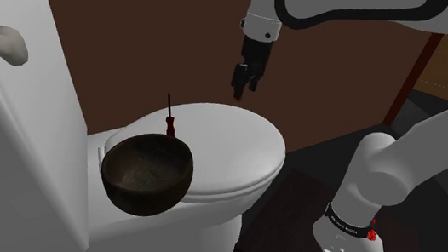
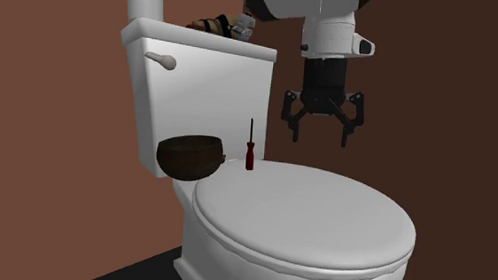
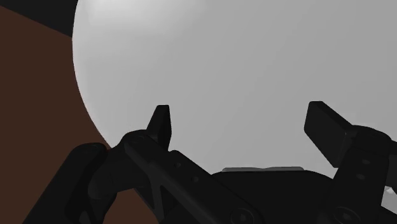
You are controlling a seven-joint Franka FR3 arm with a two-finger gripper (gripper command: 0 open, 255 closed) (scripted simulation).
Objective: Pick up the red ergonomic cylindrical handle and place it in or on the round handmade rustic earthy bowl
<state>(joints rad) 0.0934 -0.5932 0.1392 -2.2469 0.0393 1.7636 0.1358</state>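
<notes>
Brown bowl (image 1: pixel 148 173), red-handled screwdriver (image 1: pixel 168 124) upright beside it

White toilet (image 2: pixel 305 218) with closed lid against brown walls (image 2: pixel 45 104), on dark floor (image 2: pixel 141 275)

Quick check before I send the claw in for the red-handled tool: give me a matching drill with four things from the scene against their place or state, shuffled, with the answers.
Things
1. screwdriver
2. bowl
3. claw
4. flush lever

Place or state
A. open, in the air above the toilet lid
B. on the front of the tank
C. upright on the lid, red handle down
D. dark brown, nothing inside

Pairs: 1-C, 2-D, 3-A, 4-B
</notes>
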